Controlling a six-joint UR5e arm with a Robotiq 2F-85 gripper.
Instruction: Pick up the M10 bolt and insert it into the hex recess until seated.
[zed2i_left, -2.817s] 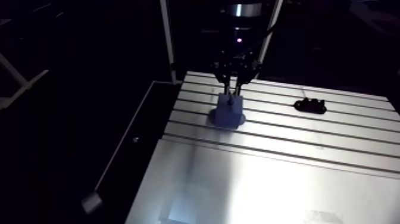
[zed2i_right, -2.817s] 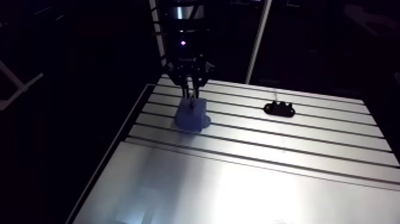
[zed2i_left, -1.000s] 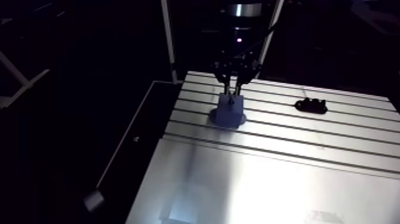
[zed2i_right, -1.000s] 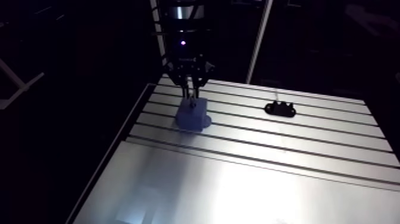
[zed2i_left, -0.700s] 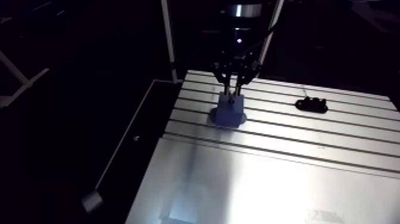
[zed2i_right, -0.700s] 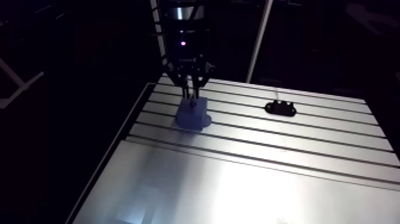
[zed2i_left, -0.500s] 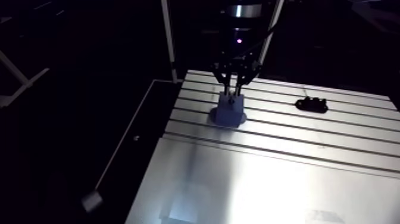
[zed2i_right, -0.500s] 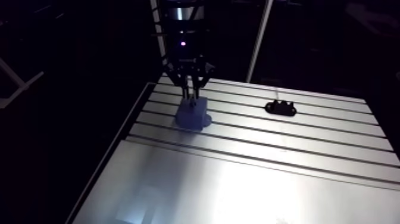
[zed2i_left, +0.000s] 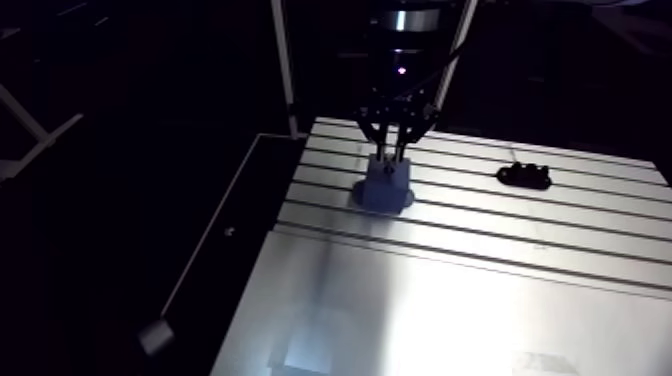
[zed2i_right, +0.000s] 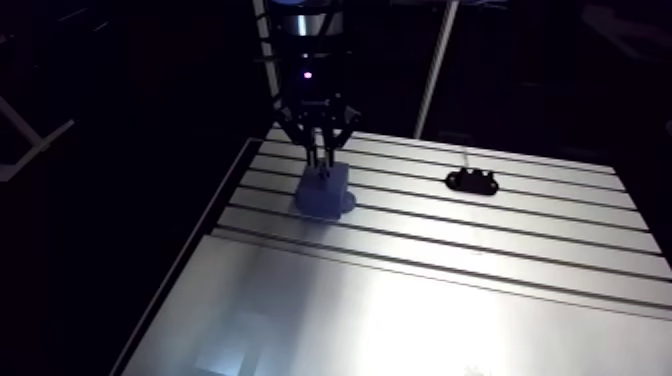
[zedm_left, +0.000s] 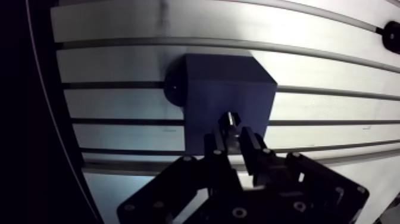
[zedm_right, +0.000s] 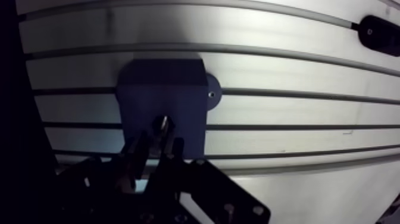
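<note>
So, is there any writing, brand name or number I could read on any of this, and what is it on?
No words, numbers or logos can be read anywhere in these pictures.
Dark blue block: plain faces, no marking shows.
Small black part farther along the slotted table: too small and dark to tell.
End effector and the bolt it grips: no lettering shows.

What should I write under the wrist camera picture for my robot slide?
The gripper holds the bolt right at the blue block on the slotted table.
</note>
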